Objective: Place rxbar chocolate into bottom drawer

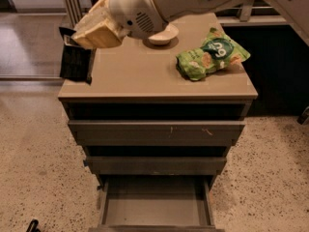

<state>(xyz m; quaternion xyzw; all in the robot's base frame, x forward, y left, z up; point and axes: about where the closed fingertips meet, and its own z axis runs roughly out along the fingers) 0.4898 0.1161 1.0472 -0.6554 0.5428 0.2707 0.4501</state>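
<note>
My gripper point(82, 38) is over the left edge of the cabinet top, shut on the rxbar chocolate point(75, 64). The bar is a flat black wrapper hanging upright below the cream fingers point(99, 29), partly past the cabinet's left edge. The bottom drawer point(155, 210) is pulled open at the foot of the cabinet, and its plain grey floor shows nothing in it. The bar is high above the drawer and to its left.
A white bowl point(163, 36) stands at the back of the cabinet top point(145, 76), half hidden by my wrist. A crinkled green snack bag point(212, 54) lies at the right. The two upper drawers point(157, 132) stick out slightly. Speckled floor surrounds the cabinet.
</note>
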